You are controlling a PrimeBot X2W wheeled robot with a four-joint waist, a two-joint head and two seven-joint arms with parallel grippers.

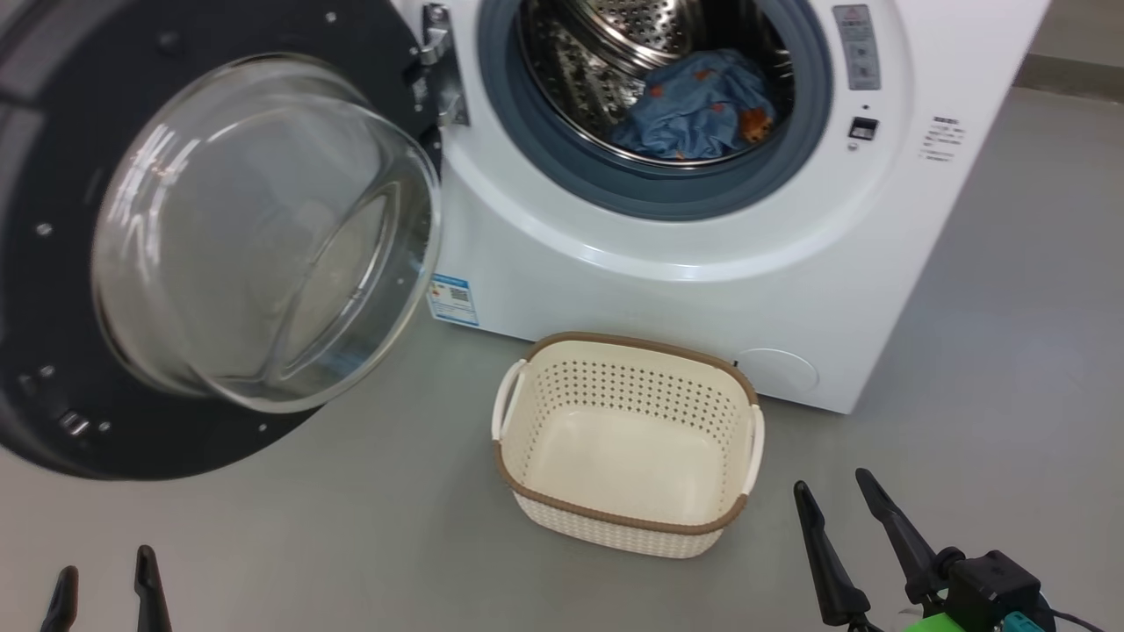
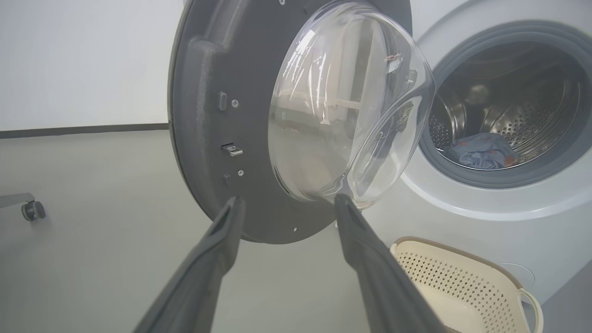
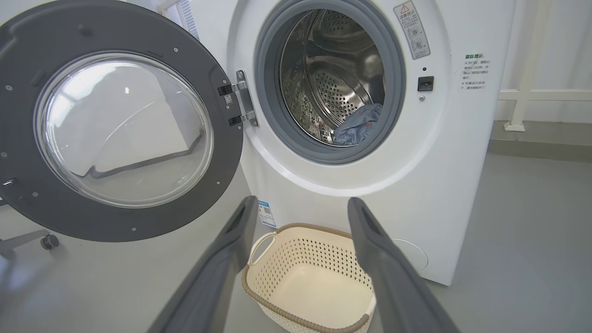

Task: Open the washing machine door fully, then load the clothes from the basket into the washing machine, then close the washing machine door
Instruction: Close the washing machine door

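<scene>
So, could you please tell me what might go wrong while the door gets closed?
The clothes lie in the drum near the grey rubber ring; the washing machine door might pinch them. The basket stands close before the washing machine, so a sweeping arm could knock it. The open left pincer might slip on the door's smooth glass bowl.

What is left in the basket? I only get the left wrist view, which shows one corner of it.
Observer: Nothing. In the head view the basket is empty, its bottom bare.
Operator: Where is the right gripper?
Observer: The right gripper hovers open by the basket's right side, apart from it and holding nothing.
Operator: How far open is the door?
Observer: In the right wrist view the door stands wide open, hanging on its hinge.
</scene>
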